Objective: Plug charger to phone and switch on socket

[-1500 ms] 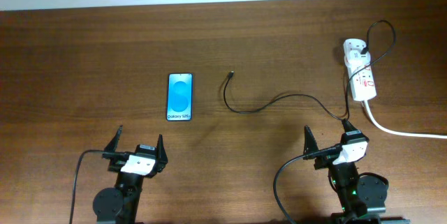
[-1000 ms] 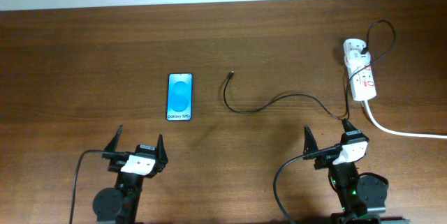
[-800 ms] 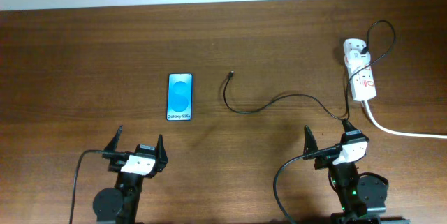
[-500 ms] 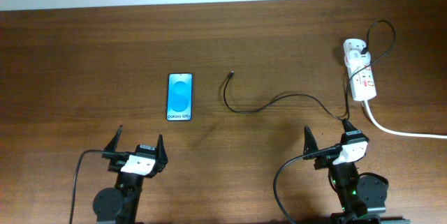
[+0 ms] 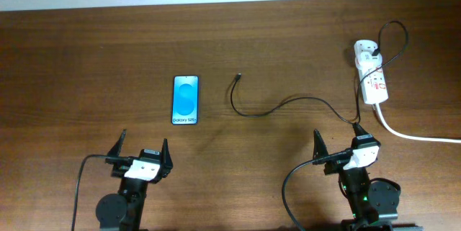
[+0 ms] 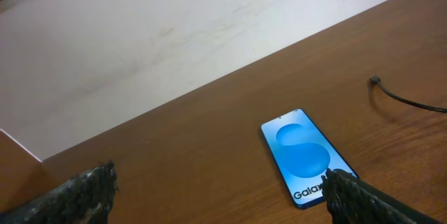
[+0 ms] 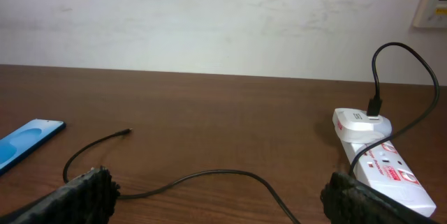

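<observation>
The left gripper (image 5: 143, 142) and right gripper (image 5: 337, 133) are spread wide and empty near the counter (image 5: 86, 51) edge. The phone (image 5: 185, 100) is laid screen-up, well apart from the charger (image 5: 237, 78) tip, presumably for separate grasps. The adapter is seated in the socket (image 5: 371, 73).

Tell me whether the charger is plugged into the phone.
No: the charger tip lies loose on the wood, apart from the phone.

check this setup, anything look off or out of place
Nothing stands out. The phone lies flat, screen up and lit. The charger trails loosely over the table, its plug tip free and apart from the phone, its other end at the socket.
</observation>
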Available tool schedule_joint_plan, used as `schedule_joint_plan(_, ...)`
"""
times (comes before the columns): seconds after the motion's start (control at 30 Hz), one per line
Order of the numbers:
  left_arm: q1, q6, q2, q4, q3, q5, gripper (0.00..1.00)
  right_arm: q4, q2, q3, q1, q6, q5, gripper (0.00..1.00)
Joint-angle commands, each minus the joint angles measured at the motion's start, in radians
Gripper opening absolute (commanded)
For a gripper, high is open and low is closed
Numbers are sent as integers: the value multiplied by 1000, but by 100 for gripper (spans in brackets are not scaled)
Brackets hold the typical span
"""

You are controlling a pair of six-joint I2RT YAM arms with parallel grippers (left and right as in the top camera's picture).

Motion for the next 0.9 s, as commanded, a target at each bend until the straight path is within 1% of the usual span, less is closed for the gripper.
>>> schedule_joint_plan(0.0, 1, 12, -8, -6, -3, -16, 99, -4, -7, -5, 7, 0, -6, 98)
schedule_joint_plan(0.67, 1, 12, -8, 9, -3, -14, 99, -4, -7, -5, 7, 0, -6, 98)
schedule_joint_plan(0.87, 1, 12, -8, 105, -3, 6, 99, -4, -7, -5, 7, 0, -6, 98)
